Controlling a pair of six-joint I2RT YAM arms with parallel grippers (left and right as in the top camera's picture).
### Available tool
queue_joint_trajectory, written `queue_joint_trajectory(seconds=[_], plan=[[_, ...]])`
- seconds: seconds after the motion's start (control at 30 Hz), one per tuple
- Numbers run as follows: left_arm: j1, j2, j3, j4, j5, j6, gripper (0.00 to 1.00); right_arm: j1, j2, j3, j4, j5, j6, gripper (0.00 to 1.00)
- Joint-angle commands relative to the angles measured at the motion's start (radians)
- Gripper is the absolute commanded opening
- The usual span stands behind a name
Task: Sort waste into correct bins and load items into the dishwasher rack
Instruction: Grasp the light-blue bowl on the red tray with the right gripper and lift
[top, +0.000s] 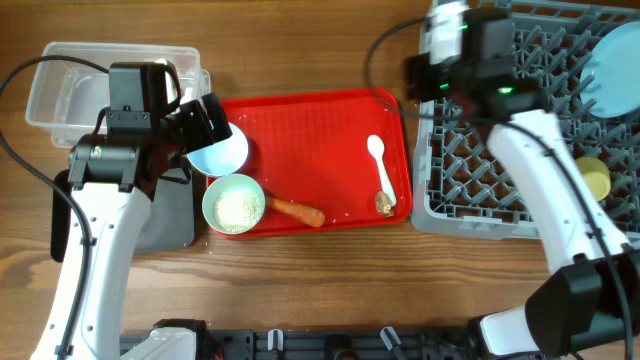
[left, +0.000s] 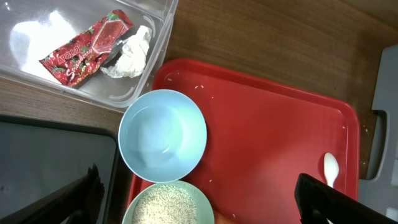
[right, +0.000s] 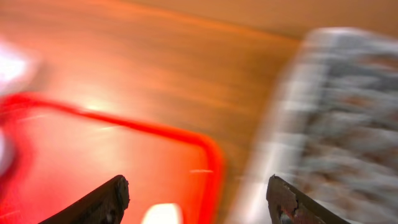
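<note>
On red tray: green bowl, carrot, spoon, brown bit

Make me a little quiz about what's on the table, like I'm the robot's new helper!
1. Fill in the blank: the green bowl holds white ____.
2. True or false: the wrapper lies inside the clear tub.
3. Where is the spoon?
A. on the red tray
B. in the green bowl
C. in the clear tub

Key: 1. rice; 2. true; 3. A
</note>
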Motion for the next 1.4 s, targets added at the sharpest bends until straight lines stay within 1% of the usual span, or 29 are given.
queue_joint_trajectory(seconds=[0.0, 0.1, 0.17, 0.23, 0.37, 0.43, 0.53, 0.63, 0.73, 0.83, 0.93, 1.0, 1.07, 1.2, 1.27, 1.3, 1.33, 1.37], plan=[[0.005, 0.007, 0.004, -0.002, -0.007, 0.005, 1.00, 0.142, 0.053, 0.008, -0.002, -0.174, 0.152, 0.73], [0.008, 0.007, 0.004, -0.025, -0.080, 0.005, 1.00, 0.250, 0.113, 0.008, 0.019, -0.174, 0.187, 0.73], [0.028, 0.007, 0.004, -0.043, -0.089, 0.004, 1.00, 0.309, 0.154, 0.008, 0.048, -0.174, 0.211, 0.73], [0.063, 0.007, 0.004, -0.061, -0.090, -0.023, 1.00, 0.356, 0.195, 0.008, 0.093, -0.173, 0.256, 0.73], [0.163, 0.007, 0.004, -0.097, -0.089, -0.098, 1.00, 0.423, 0.284, 0.008, 0.209, -0.183, 0.378, 0.73], [0.219, 0.007, 0.004, -0.114, -0.089, -0.136, 1.00, 0.449, 0.326, 0.008, 0.263, -0.214, 0.413, 0.72], [0.288, 0.007, 0.004, -0.127, -0.085, -0.153, 1.00, 0.485, 0.400, 0.008, 0.347, -0.233, 0.477, 0.72], [0.334, 0.007, 0.004, -0.138, -0.085, -0.153, 1.00, 0.505, 0.474, 0.008, 0.428, -0.233, 0.546, 0.69], [0.345, 0.007, 0.004, -0.147, -0.085, -0.153, 1.00, 0.509, 0.522, 0.008, 0.489, -0.233, 0.639, 0.59], [0.345, 0.007, 0.004, -0.147, -0.084, -0.153, 1.00, 0.509, 0.555, 0.009, 0.546, -0.233, 0.700, 0.55], [0.345, 0.007, 0.004, -0.147, -0.077, -0.153, 1.00, 0.509, 0.578, 0.009, 0.576, -0.224, 0.726, 0.52], [0.344, 0.007, 0.004, -0.148, -0.077, -0.153, 1.00, 0.509, 0.588, 0.009, 0.575, -0.208, 0.756, 0.47], [0.344, 0.007, 0.004, -0.148, -0.077, -0.153, 1.00, 0.509, 0.597, 0.009, 0.576, -0.206, 0.782, 0.37], [0.344, 0.007, 0.004, -0.148, -0.077, -0.153, 1.00, 0.509, 0.599, 0.009, 0.584, -0.206, 0.784, 0.24], [0.344, 0.007, 0.004, -0.148, -0.077, -0.153, 1.00, 0.509, 0.599, 0.009, 0.592, -0.206, 0.784, 0.16], [0.344, 0.007, 0.004, -0.148, -0.077, -0.153, 1.00, 0.507, 0.599, 0.009, 0.592, -0.198, 0.784, 0.09], [0.344, 0.007, 0.004, -0.148, -0.077, -0.153, 1.00, 0.507, 0.598, 0.009, 0.593, -0.192, 0.784, 0.05], [0.344, 0.007, 0.004, -0.148, -0.077, -0.153, 1.00, 0.505, 0.598, 0.009, 0.596, -0.182, 0.783, 0.04]])
